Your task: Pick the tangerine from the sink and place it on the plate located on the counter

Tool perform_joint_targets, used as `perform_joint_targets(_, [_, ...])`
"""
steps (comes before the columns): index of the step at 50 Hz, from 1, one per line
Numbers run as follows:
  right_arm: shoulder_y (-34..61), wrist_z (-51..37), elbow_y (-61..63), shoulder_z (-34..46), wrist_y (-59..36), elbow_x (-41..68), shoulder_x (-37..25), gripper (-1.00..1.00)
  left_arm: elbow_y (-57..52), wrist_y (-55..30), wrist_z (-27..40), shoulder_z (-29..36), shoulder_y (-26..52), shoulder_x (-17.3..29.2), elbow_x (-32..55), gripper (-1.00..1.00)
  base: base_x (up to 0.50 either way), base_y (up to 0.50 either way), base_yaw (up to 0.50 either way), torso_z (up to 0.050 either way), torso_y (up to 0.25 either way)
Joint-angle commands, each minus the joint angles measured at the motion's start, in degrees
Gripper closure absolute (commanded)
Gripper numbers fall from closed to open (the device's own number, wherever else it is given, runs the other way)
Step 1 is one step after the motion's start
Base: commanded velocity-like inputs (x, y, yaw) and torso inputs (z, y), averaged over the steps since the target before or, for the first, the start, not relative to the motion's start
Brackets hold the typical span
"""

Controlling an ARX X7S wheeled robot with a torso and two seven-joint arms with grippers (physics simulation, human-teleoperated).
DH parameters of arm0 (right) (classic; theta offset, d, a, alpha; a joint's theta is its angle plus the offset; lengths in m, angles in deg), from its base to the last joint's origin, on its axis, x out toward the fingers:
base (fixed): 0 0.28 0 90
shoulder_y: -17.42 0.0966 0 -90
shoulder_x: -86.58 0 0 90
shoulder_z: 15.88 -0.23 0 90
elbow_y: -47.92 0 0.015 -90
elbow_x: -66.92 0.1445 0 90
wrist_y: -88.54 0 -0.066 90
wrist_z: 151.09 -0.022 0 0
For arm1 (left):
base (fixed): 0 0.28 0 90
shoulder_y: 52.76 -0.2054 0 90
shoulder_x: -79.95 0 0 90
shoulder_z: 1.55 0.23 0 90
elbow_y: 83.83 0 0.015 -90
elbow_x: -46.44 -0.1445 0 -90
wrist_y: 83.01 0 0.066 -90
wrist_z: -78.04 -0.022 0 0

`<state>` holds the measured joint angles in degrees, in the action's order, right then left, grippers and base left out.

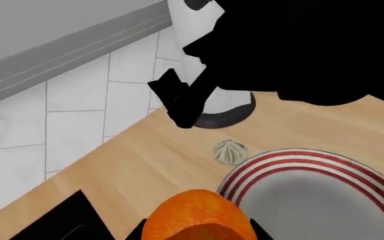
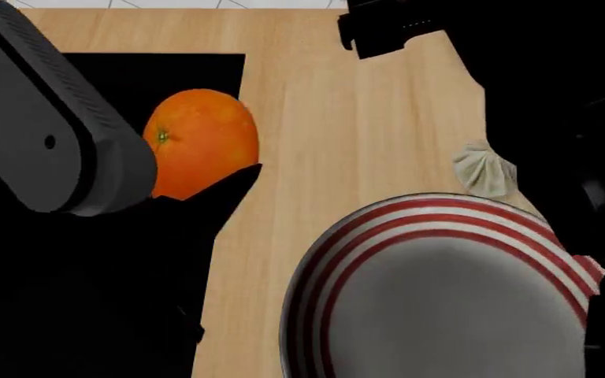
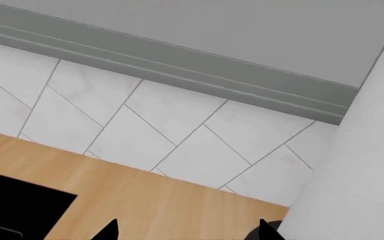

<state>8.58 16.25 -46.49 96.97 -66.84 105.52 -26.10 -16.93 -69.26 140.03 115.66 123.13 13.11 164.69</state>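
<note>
Head view shows the wooden bench [image 2: 324, 102] carrying the black sink [image 2: 155, 71] and the striped plate [image 2: 387, 228], whose grey centre lies bare. Between sink rim and plate runs an open strip of wood. Left pincer [image 1: 199, 235] grips the tangerine [image 2: 199, 142], bright orange with a green stem mark, above the sink's edge. A beige ridged bulb [image 2: 484, 172] sits just beside the plate. Right pincer [image 3: 185, 231] shows spread tips, nothing between.

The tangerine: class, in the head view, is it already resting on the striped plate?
No. The tangerine is held by the left gripper at the sink edge, with bare counter between it and the plate.
</note>
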Motion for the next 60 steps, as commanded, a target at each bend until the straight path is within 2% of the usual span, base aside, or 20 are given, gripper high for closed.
perform_joint_targets(1, [-1.07, -1.45, 4.04, -1.72, -2.21, 1.75, -1.47, -1.00, 2.16, 1.98, 0.18, 4.10, 2.49, -5.03, 1.28, 1.00, 0.00, 0.00, 0.00, 0.000, 0.000])
perform_joint_targets(22, [-2.19, -3.55, 8.47, -4.10, -5.61, 4.32, -3.56, -1.00, 6.93, 2.35, -6.61, 6.16, 2.65, -11.30, -2.28, 1.00, 0.00, 0.00, 0.00, 0.000, 0.000])
perform_joint_targets(41, [-2.30, -4.45, 10.18, -5.39, -7.11, 5.87, -4.40, -1.00, 10.43, 2.92, -10.89, 7.94, 3.87, -14.37, -4.76, 1.00, 0.00, 0.00, 0.00, 0.000, 0.000])
perform_joint_targets(47, [-2.22, -5.04, 11.24, -6.69, -8.11, 6.73, -5.38, -1.00, 12.00, 2.64, -14.44, 8.34, 3.42, -15.57, -7.91, 1.00, 0.00, 0.00, 0.00, 0.000, 0.000])
perform_joint_targets(60, [-2.91, -5.22, 11.93, -7.93, -8.08, 7.62, -6.52, -1.00, 18.14, 3.43, -27.56, 9.42, 2.16, -16.79, -19.67, 1.00, 0.00, 0.00, 0.00, 0.000, 0.000])
